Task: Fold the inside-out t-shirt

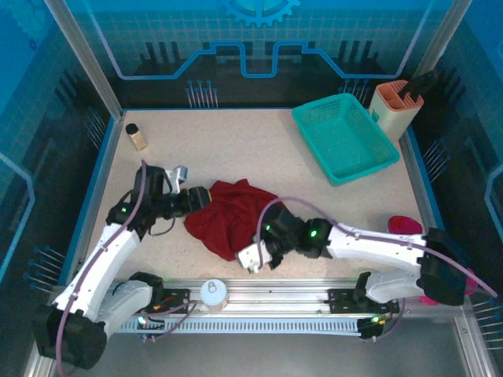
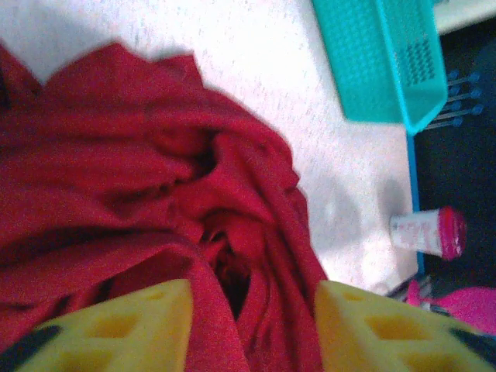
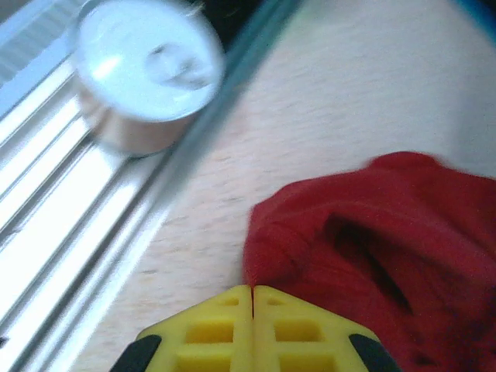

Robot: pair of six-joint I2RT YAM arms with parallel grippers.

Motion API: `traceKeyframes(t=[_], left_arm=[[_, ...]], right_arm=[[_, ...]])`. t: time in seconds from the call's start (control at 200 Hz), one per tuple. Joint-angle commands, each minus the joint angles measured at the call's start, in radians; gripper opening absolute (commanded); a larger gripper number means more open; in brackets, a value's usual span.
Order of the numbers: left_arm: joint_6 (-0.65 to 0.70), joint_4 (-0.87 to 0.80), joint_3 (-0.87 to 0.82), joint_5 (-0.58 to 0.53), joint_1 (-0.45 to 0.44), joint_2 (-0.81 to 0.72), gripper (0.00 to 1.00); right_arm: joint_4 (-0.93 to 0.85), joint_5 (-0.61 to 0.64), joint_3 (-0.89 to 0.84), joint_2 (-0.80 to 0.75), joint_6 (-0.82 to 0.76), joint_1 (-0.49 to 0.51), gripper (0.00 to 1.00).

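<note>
Lying crumpled in a heap, the inside-out t-shirt (image 1: 232, 216) sits on the counter (image 1: 236, 149) toward its near edge, roughly midway between the left and right edges. Cloth is bunched in deep folds, not flat.

Left pincer (image 1: 198, 199): at the shirt's left side. In the left wrist view its yellow fingers (image 2: 147, 325) stand apart, a ridge of red cloth (image 2: 116, 178) rising into the gap between them. Jaws open; cloth not pinched.

Right pincer (image 1: 253, 258): at the shirt's near edge, close to the counter's near rail. In the right wrist view the pincer (image 3: 253, 291) is closed, pads flush against each other, tips right at the edge of the shirt (image 3: 387, 232). Cannot tell whether any cloth is caught at the tips.

Teal basket (image 1: 346, 137): far right corner of the counter, well apart from the shirt.

Round white-topped tin (image 1: 213, 293): on the near rail, between the two arm bases.
</note>
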Motion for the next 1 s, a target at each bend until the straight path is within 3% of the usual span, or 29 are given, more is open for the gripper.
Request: traceKeyframes(t=[0.0, 0.04, 0.12, 0.235, 0.3, 0.335, 0.34, 0.355, 0.455, 0.535, 0.59, 0.69, 0.801, 0.916, 0.996], left_arm=[[-0.106, -0.029, -0.124, 0.039, 0.009, -0.054, 0.59], [-0.129, -0.014, -0.155, 0.039, 0.009, -0.078, 0.6], [-0.151, -0.004, -0.183, 0.044, 0.006, -0.103, 0.61], [-0.12, -0.032, -0.155, 0.043, -0.037, -0.087, 0.62], [-0.086, -0.074, -0.106, -0.011, -0.1, -0.053, 0.63], [-0.076, -0.086, -0.082, -0.046, -0.142, -0.029, 0.64], [-0.074, -0.087, -0.078, -0.051, -0.148, -0.025, 0.65], [-0.073, -0.09, -0.067, -0.063, -0.165, -0.013, 0.65], [-0.075, -0.075, -0.026, -0.13, -0.256, 0.086, 0.66], [-0.101, -0.051, -0.014, -0.19, -0.293, 0.168, 0.66], [-0.127, -0.035, -0.016, -0.234, -0.302, 0.213, 0.65], [-0.14, -0.011, -0.035, -0.298, -0.304, 0.277, 0.61], [-0.133, 0.015, -0.059, -0.321, -0.303, 0.325, 0.57], [-0.117, 0.046, -0.067, -0.33, -0.298, 0.358, 0.35], [-0.103, 0.09, -0.076, -0.324, -0.274, 0.371, 0.24]], right_arm=[[0.024, 0.161, -0.072, 0.095, -0.011, 0.133, 0.14], [0.049, 0.186, -0.072, 0.122, 0.028, 0.159, 0.18], [0.041, 0.123, -0.051, 0.109, 0.106, 0.147, 0.3], [0.109, -0.019, -0.055, -0.008, 0.271, 0.029, 0.51], [0.21, -0.075, -0.078, -0.073, 0.426, -0.063, 0.76], [0.267, -0.057, -0.087, -0.1, 0.552, -0.114, 0.91], [0.28, -0.044, -0.087, -0.106, 0.593, -0.128, 0.98], [0.293, -0.027, -0.088, -0.11, 0.637, -0.14, 1.0], [0.261, 0.272, -0.056, -0.139, 1.122, -0.244, 1.0], [0.205, 0.153, -0.011, -0.11, 1.285, -0.323, 1.0], [0.118, 0.195, 0.04, -0.078, 1.379, -0.308, 1.0], [-0.036, 0.297, 0.14, 0.007, 1.466, -0.223, 0.96], [-0.188, 0.287, 0.272, 0.148, 1.472, -0.175, 0.9], [-0.256, 0.363, 0.328, 0.271, 1.515, -0.167, 0.82], [-0.217, 0.348, 0.352, 0.351, 1.492, -0.182, 0.65]])
